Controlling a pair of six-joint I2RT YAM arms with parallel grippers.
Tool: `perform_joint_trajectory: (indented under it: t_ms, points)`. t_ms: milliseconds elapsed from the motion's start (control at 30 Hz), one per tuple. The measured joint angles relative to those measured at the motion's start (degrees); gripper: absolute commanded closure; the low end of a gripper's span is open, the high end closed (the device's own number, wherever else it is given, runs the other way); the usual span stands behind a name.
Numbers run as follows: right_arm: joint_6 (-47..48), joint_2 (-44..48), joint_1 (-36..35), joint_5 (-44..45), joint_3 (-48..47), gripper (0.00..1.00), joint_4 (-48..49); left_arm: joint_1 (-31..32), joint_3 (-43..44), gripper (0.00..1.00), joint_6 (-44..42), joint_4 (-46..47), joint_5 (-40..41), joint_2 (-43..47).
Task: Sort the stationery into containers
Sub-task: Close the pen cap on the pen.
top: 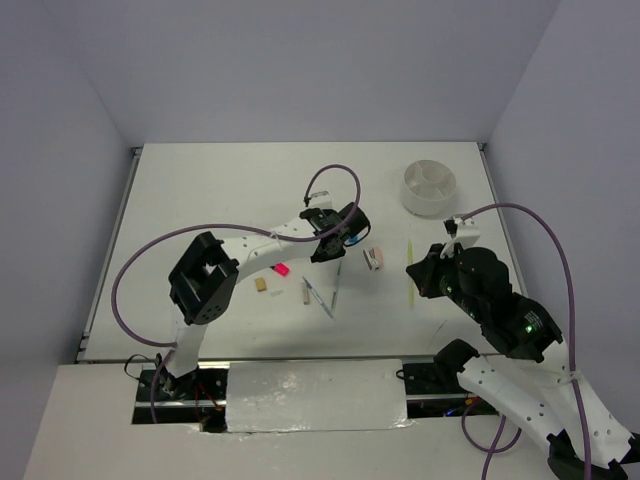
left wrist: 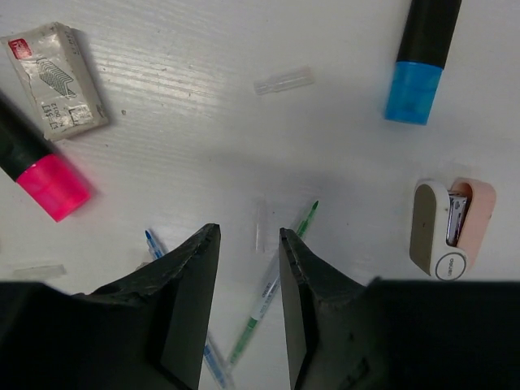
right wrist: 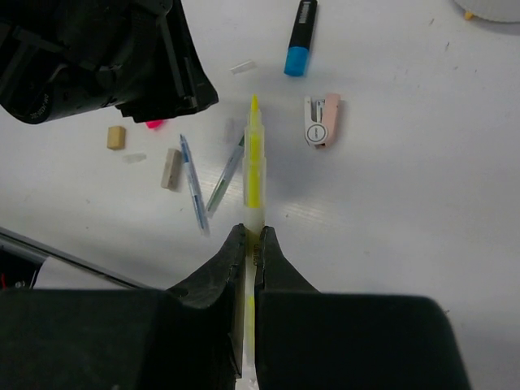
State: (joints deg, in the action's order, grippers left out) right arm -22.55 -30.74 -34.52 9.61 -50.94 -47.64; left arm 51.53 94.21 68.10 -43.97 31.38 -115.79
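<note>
My right gripper (right wrist: 252, 234) is shut on the thin yellow stick (right wrist: 254, 154), which points away from me above the table; from above it shows as the yellow stick (top: 410, 272) in the right gripper (top: 418, 268). My left gripper (left wrist: 249, 234) hangs with its jaws apart over the green pen (left wrist: 272, 284), which runs between them on the table; nothing is pinched. Beside it lie a blue pen (left wrist: 154, 242), a pink highlighter (left wrist: 50, 185) and a blue highlighter (left wrist: 416, 77). The white divided bowl (top: 430, 188) stands far right.
A pinkish mini stapler (left wrist: 447, 229), a staple box (left wrist: 55, 81) and a clear cap (left wrist: 282, 80) lie round the left gripper. A tan eraser (right wrist: 116, 136) and a white eraser (right wrist: 171, 168) lie left of the pens. The left arm (top: 250, 250) crosses the table's middle.
</note>
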Motion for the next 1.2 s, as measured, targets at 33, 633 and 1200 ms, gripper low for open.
perform_joint_trajectory:
  t_ms: [33, 633, 1200]
  points:
    - [0.1, 0.0, 0.0, 0.0, 0.0, 1.0, 0.0, 0.1, -0.1, 0.52, 0.1, 0.0, 0.0, 0.0]
    - [1.0, -0.2, 0.0, -2.0, 1.9, 1.0, 0.5, 0.1, -0.9, 0.58, 1.1, 2.7, -3.4, -4.3]
    - [1.4, -0.5, 0.0, -3.0, 2.4, 1.0, 0.9, 0.1, -1.0, 0.74, 1.1, 4.1, -4.5, -7.1]
